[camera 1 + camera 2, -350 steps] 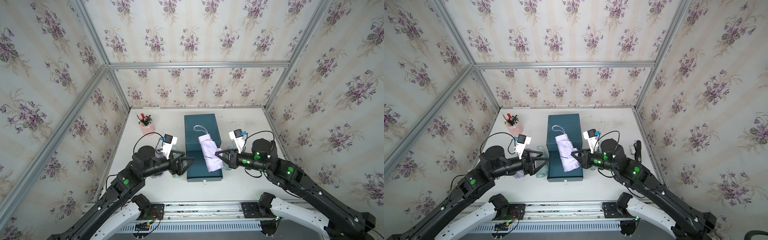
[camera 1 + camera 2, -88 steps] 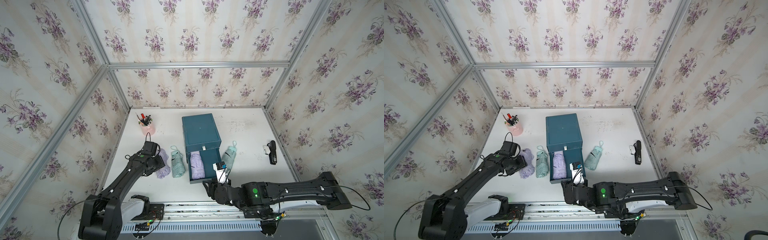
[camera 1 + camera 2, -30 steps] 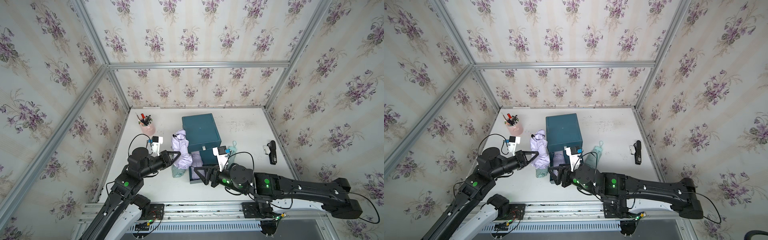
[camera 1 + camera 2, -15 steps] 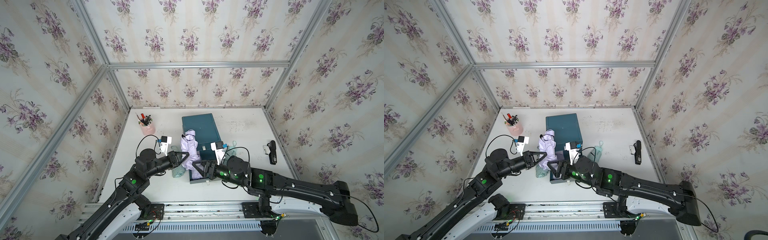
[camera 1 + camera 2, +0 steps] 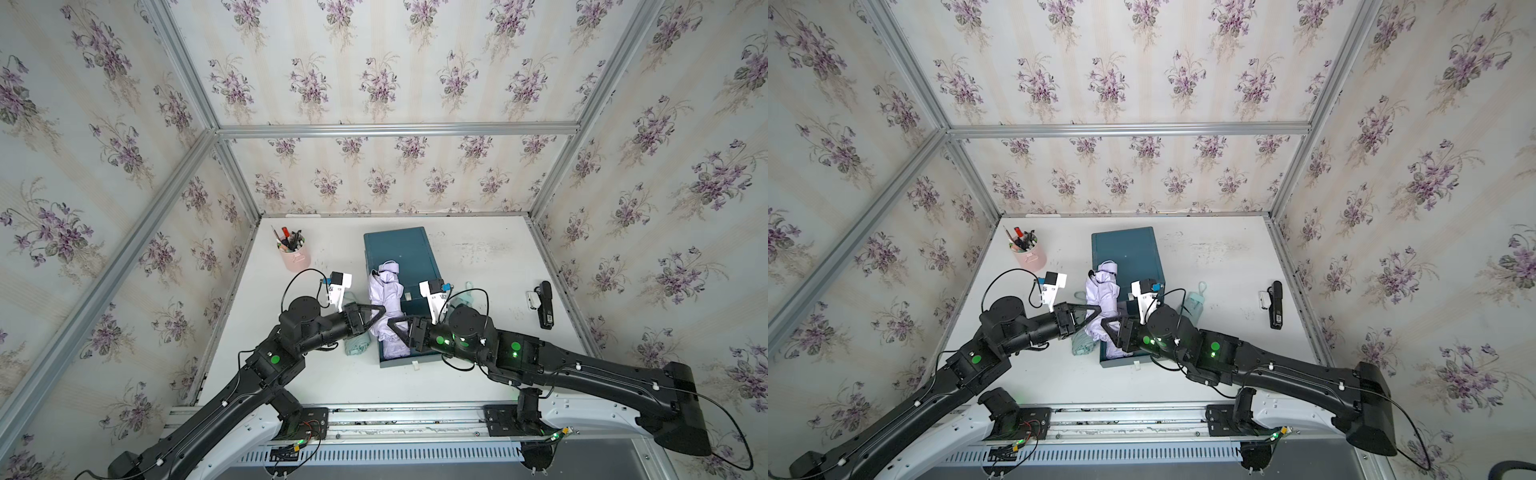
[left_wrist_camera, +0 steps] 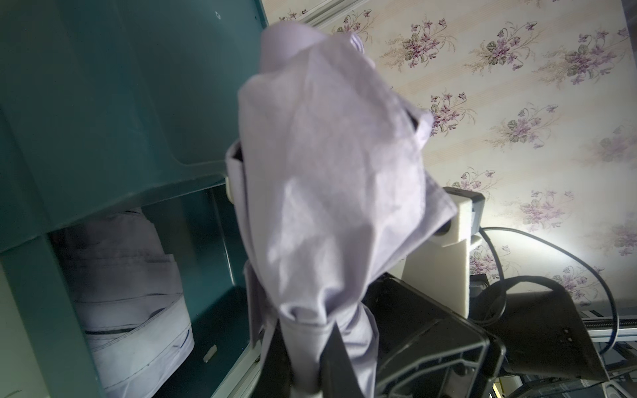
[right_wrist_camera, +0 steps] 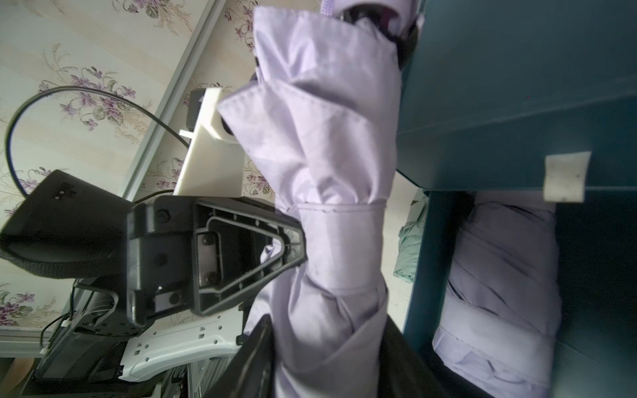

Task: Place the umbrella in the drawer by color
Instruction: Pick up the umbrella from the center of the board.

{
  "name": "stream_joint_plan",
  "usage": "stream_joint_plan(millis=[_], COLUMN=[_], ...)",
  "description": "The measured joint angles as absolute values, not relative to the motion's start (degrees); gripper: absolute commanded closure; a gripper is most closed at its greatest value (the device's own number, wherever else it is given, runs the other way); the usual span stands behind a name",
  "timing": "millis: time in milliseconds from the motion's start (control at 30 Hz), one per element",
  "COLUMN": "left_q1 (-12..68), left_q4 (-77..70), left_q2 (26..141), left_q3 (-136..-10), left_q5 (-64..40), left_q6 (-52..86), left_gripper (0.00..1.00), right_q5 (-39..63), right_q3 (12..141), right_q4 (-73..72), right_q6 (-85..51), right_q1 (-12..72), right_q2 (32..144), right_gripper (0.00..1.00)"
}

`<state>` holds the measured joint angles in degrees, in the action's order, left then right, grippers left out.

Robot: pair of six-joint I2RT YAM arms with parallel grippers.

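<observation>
White desk (image 5: 478, 257), front: left gripper (image 5: 380, 313) clenched on lilac umbrella (image 5: 388, 286); right gripper (image 5: 392, 326), half open, now closing around it above open drawer (image 5: 409, 360); handover likely.

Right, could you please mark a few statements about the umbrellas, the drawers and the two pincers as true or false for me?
1. The left pincer is shut on the lilac umbrella. True.
2. Every drawer of the drawer cabinet is closed. False: the open drawer is pulled out toward the robot.
3. A second lilac umbrella lies inside the open drawer. True.
4. The pen cup stands on top of the drawer cabinet. False: it stands on the table, beside the cabinet.
5. The right pincer is far from the held umbrella. False: its fingers flank the umbrella's lower end.
</observation>
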<state>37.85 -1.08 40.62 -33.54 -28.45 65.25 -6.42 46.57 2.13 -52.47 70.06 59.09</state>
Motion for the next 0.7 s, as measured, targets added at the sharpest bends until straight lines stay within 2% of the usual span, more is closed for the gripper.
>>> stream_joint_plan(millis=[100, 133, 200, 267, 300, 367, 533, 700], left_q1=[38.0, 38.1, 38.3, 38.3, 38.3, 38.4, 38.5, 38.2], left_q4=[-1.1, -1.1, -0.9, 0.8, 2.2, 5.5, 16.1, 24.9], left_q2=[40.8, 40.9, 40.9, 41.0, 41.1, 41.2, 41.1, 44.0], left_q3=[-33.5, -33.5, -33.6, -34.5, -35.4, -37.9, -44.2, -48.9], left_q5=[-28.2, -28.1, -27.3, -27.0, -26.8, -25.3, -17.7, -7.9], left_q6=[64.9, 64.8, 63.6, 62.5, 61.7, 59.8, 53.9, 48.2], left_gripper=[0.99, 0.91, 0.62, 0.4, 0.32, 0.23, 0.17, 0.16], right_q5=[-6.5, -6.4, -6.3, -5.9, -5.5, -4.7, -4.1, -3.9], right_q3=[46.7, 46.7, 47.1, 47.6, 48.0, 48.7, 51.5, 54.7], right_q4=[3.0, 3.2, 4.0, 4.5, 4.6, 5.1, 10.7, 20.3], right_q6=[-52.5, -52.5, -52.4, -52.4, -52.5, -52.4, -52.5, -54.5], right_q1=[70.0, 69.8, 69.7, 69.7, 69.7, 69.7, 69.7, 69.7], right_q2=[58.9, 58.8, 58.7, 58.4, 58.1, 57.3, 54.5, 52.4], right_gripper=[0.85, 0.91, 1.0, 1.0, 1.0, 1.0, 1.0, 1.0])
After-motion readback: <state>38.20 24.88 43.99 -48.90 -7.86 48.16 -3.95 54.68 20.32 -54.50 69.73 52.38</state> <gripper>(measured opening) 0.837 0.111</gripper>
